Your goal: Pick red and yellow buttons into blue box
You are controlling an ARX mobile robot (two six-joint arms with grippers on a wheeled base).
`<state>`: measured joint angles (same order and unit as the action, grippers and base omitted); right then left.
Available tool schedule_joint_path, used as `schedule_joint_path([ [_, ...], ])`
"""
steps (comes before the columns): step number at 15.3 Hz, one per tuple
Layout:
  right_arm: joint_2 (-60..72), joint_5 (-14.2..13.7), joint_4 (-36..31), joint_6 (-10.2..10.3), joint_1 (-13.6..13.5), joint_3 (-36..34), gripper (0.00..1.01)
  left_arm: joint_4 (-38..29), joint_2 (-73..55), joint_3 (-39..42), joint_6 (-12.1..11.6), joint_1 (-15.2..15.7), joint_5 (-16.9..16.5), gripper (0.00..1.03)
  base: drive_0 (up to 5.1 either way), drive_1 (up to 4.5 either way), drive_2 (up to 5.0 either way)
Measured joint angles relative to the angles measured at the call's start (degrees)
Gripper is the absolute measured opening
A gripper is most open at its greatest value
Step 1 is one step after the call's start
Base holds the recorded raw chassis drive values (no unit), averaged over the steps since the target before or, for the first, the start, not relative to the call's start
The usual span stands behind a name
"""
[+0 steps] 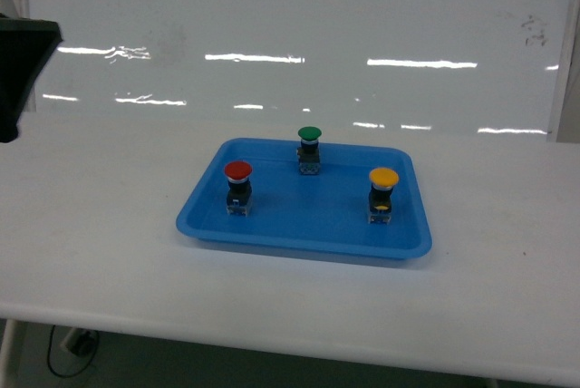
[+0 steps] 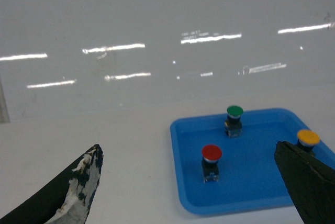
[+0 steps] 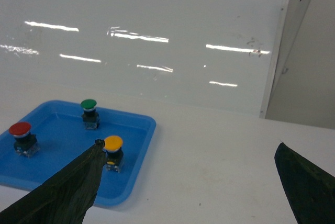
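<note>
Head view looks down on a white table (image 1: pixel 100 252) with a blue box (image 1: pixel 272 229) in the middle, which is really a flat tray with a low rim. Three little push buttons stand up straight inside it, all apart from each other. The red button (image 1: pixel 238 186) is on the left side, with a round red cap like a mushroom top, a black body under it and a see-through base. The yellow button (image 1: pixel 383 192) is on the right side and is built the same way, only its cap is yellow (a small yellow spot shows on its lower part). The green button (image 1: pixel 310 149) stands near the back rim, between the other two and farther away. A shiny white wall (image 1: pixel 290 34) rises behind the table. A dark part of an arm shows in the top left corner of this view. From the left wrist camera, the left gripper (image 2: pixel 196 185) has its two dark fingers spread wide, holding nothing, up in the air to the left of the tray. From the right wrist camera, the right gripper (image 3: pixel 191 182) is spread wide too, with nothing in it, high up off to the right of the tray.
</note>
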<state>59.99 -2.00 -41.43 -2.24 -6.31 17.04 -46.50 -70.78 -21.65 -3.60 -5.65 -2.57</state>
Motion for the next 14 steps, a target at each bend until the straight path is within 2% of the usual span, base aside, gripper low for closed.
schedule_joint_path([
  [1,3.1,0.0,-1.7,-0.5,-0.2,1.1,0.98,-2.6,-4.4,-1.9,-0.2,-0.6,1.4,0.98,0.0,0.00,0.0],
  [3,5.2,0.1,1.8,-2.2,-0.4,2.3,0.98,0.2,-8.4,-4.0,-0.9,-0.6,3.9,0.98,0.0,0.00,0.0],
  [8,5.0,0.6,0.5,-3.1,-0.3,2.2,0.98,0.0,-8.1,-3.9,-1.0,-0.6,4.1,0.98,0.0,0.00,0.0],
  [9,7.3,2.8,-0.8,-2.9,0.5,2.7,0.98,0.0,-8.1,-3.9,-1.0,-0.6,4.1,0.98,0.0,0.00,0.0],
  [11,17.8,4.5,-4.9,-2.4,1.1,6.2,0.98,0.0,-8.1,-3.9,-1.0,-0.6,4.2,0.98,0.0,0.00,0.0],
  [14,29.0,5.5,-5.6,-2.8,0.2,15.2,0.98,-0.1,-8.1,-3.9,-1.0,-0.6,4.1,0.98,0.0,0.00,0.0],
])
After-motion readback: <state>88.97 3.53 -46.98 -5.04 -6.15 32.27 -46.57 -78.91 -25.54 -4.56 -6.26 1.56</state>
